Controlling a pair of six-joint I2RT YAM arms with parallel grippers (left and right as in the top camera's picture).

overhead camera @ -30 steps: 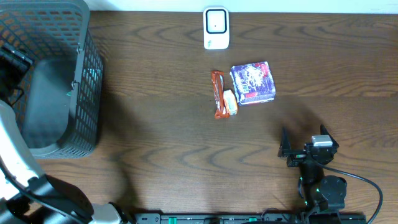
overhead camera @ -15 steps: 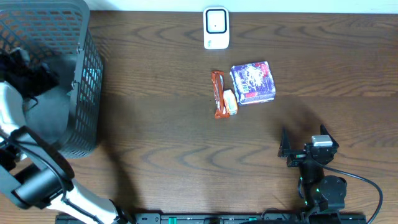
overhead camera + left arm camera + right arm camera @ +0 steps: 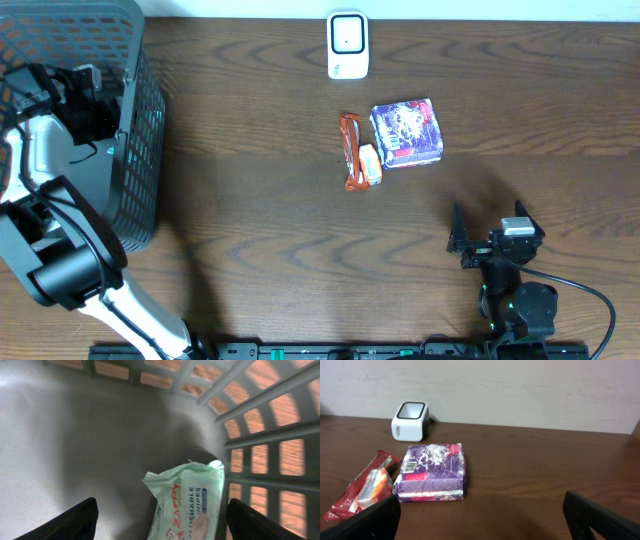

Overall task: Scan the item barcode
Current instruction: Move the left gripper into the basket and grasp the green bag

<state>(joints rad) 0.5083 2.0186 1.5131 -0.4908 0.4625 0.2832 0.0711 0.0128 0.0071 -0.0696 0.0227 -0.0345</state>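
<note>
Overhead: scanner (image 3: 348,45) at far table (image 3: 250,220) edge; purple packet (image 3: 407,132), red bar (image 3: 349,150), sm. orange sachet (image 3: 371,166) mid-table. Wipes pack (image 3: 192,502), btm cut off, in basket (image 3: 260,435). Left gripper (image 3: 161,510) and right gripper (image 3: 481,500) both spread.

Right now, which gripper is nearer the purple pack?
Right. The right gripper is on the near side of the purple pack; the left gripper is far off, inside the basket.
</note>
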